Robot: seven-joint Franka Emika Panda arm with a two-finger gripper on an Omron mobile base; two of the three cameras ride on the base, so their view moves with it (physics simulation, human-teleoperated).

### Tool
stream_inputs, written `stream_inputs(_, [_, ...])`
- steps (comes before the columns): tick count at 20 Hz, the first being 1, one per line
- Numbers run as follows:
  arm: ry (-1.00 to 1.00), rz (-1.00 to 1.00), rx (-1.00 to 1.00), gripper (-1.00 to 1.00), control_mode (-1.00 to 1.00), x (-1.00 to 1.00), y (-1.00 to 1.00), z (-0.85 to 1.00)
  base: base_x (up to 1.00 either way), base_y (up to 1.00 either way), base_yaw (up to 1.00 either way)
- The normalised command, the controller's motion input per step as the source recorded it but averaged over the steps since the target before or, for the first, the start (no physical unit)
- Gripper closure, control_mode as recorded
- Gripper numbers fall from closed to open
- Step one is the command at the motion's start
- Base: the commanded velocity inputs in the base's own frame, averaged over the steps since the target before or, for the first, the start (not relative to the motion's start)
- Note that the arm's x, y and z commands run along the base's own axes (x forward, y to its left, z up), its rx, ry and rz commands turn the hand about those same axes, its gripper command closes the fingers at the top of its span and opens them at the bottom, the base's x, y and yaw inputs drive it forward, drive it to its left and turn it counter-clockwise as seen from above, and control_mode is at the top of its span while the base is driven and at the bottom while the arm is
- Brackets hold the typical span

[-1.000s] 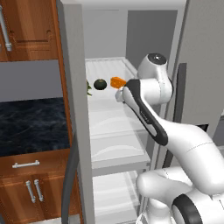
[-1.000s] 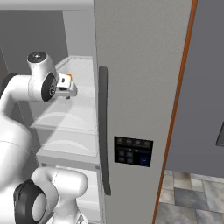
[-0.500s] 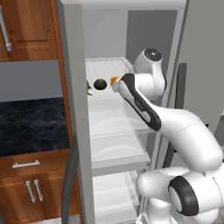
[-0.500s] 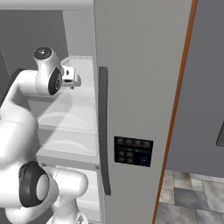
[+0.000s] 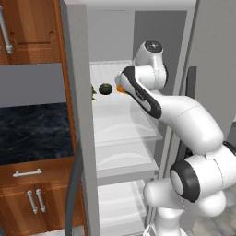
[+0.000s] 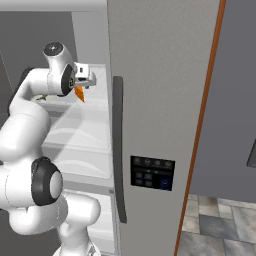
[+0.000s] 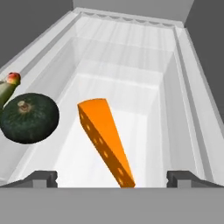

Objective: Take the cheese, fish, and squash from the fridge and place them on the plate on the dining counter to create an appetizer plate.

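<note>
Item: cheese (image 7: 106,140), orange wedge on the upper fridge (image 5: 115,133) shelf, lying between my gripper (image 7: 111,178) fingertips, which stand spread wide to either side and touch nothing; squash (image 7: 29,117) sits just beside it, fish (image 7: 8,85) behind that at the wall. Risk, as I judge it: the wedge lies slantwise across the jaws, so closing could twist it or squeeze it out. A skewed descent could also knock the squash rolling.

Rendered home kitchen; open fridge (image 5: 138,27), wooden cabinets (image 5: 32,27), dark marble counter (image 5: 34,131), tiled floor (image 6: 215,230)
</note>
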Motion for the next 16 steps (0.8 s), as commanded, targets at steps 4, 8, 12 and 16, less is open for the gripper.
stream_inputs(4, [-0.11, 0.0, 0.0, -1.0, -1.0, 0.21, 0.0, -0.15, 0.0, 0.0, 0.0])
stream_inputs(8, [-0.08, 0.0, 0.0, -1.0, -1.0, 0.14, 0.0, -0.22, 0.0, 0.0, 0.0])
stream_inputs(12, [-0.03, 0.0, 0.0, -1.0, -1.0, 0.2, 0.0, -0.21, 0.0, 0.0, 0.0])
stream_inputs(16, [0.0, 0.0, 0.0, -1.0, -1.0, 0.19, 0.0, -0.1, 0.0, 0.0, 0.0])
